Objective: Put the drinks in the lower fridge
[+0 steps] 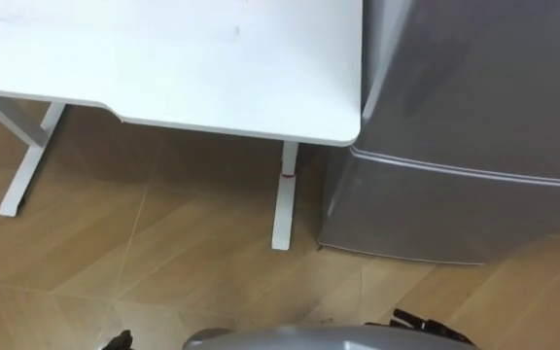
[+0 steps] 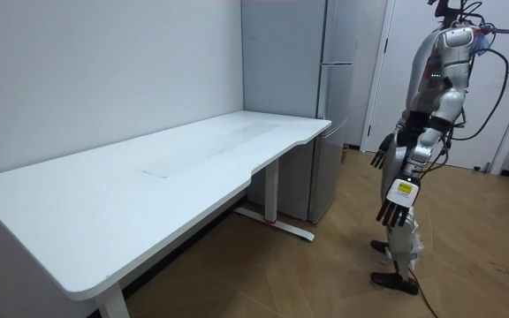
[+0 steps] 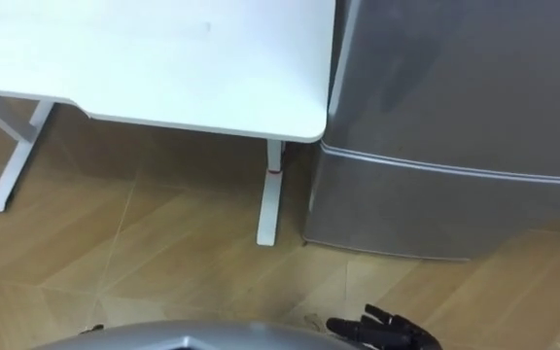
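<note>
The grey fridge (image 1: 474, 87) stands straight before me, beside the table's right end. Its lower door (image 1: 436, 214) is shut, and so is the upper door above the seam. In the room view the fridge (image 2: 325, 97) stands against the back wall, and I stand upright about a step from it, facing it. My left hand (image 2: 396, 208) hangs at my side with its fingers straight and holds nothing. My right hand (image 2: 380, 159) hangs on the far side of my body, fingers relaxed, also holding nothing. Its dark fingers (image 3: 382, 329) show at the bottom edge of the right eye view.
A long white table (image 1: 163, 58) on white legs (image 1: 282, 199) stands to my left, its right end touching the fridge's side. The floor is wood. A white door (image 2: 431, 35) is behind me in the room view.
</note>
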You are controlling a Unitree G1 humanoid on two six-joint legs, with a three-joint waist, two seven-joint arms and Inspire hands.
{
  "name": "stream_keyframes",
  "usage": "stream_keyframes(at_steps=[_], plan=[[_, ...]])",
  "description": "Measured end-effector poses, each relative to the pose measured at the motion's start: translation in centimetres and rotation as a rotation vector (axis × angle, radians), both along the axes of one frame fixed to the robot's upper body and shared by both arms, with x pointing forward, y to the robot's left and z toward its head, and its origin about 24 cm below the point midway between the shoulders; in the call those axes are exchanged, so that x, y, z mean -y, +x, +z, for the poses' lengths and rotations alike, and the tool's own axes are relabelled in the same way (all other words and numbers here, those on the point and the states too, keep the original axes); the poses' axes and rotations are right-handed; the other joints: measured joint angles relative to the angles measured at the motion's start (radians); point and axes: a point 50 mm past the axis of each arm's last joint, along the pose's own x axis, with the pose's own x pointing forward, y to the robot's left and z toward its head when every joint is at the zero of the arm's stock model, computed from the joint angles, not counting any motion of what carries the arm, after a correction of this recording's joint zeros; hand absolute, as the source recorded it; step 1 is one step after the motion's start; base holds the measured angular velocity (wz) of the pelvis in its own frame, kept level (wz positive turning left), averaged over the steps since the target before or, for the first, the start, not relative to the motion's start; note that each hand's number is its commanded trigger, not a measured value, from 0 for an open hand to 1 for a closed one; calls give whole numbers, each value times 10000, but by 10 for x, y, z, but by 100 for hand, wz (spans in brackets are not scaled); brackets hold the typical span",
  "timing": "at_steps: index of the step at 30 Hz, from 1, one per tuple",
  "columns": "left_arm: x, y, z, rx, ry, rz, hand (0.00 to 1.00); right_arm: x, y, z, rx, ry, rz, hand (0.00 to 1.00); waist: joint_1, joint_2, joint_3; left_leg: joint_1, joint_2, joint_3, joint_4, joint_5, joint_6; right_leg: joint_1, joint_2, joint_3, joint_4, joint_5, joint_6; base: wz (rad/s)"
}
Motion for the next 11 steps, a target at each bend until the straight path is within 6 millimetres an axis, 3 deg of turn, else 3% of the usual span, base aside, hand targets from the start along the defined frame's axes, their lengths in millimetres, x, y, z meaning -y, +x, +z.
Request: stream_keyframes(at_steps=[8,11], plan=[[3,-1,-1,-153,-97,-187,0,-6,-3,-3,-228,-244,-625,0,-253,-29,25,121,3,26,-48,-16,26,-64,-1,84,40,-52,22,-1],[3,0,-2,-147,-165,-206,0,-7,-5,-4,-299,-271,-933,0,-265,19,-13,153,37,45,-130,-47,65,-88,35,116,44,-46,11,-3]])
